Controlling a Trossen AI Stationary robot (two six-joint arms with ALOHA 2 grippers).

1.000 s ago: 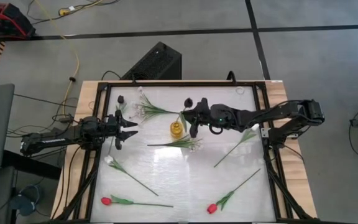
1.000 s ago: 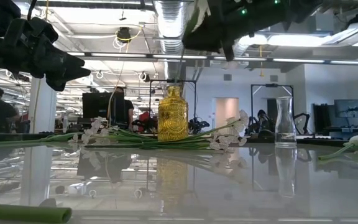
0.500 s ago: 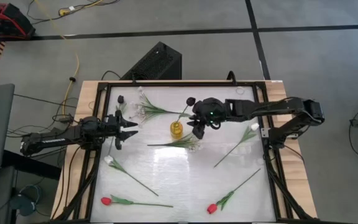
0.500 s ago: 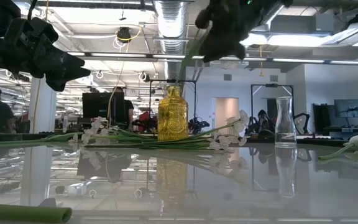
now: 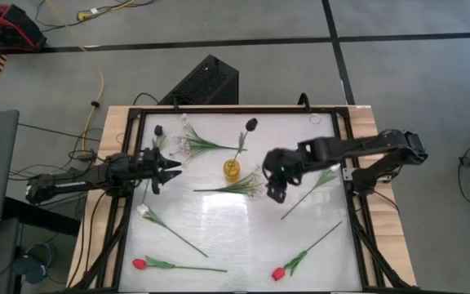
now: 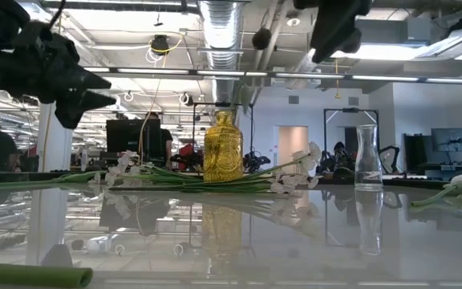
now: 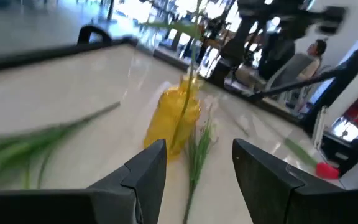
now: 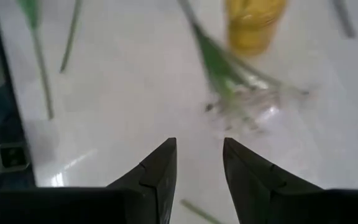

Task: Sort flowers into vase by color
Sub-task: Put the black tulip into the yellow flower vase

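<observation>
No text, label, brand, number or sign can be read anywhere in these views.

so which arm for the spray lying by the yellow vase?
Probably right: the right gripper hovers open beside the white-blossom spray. The left gripper sits farther off, across the yellow vase.

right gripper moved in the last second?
Yes. The right gripper has pulled away from the yellow vase, toward the table's right and near side, leaving the dark flower standing in it.
</observation>
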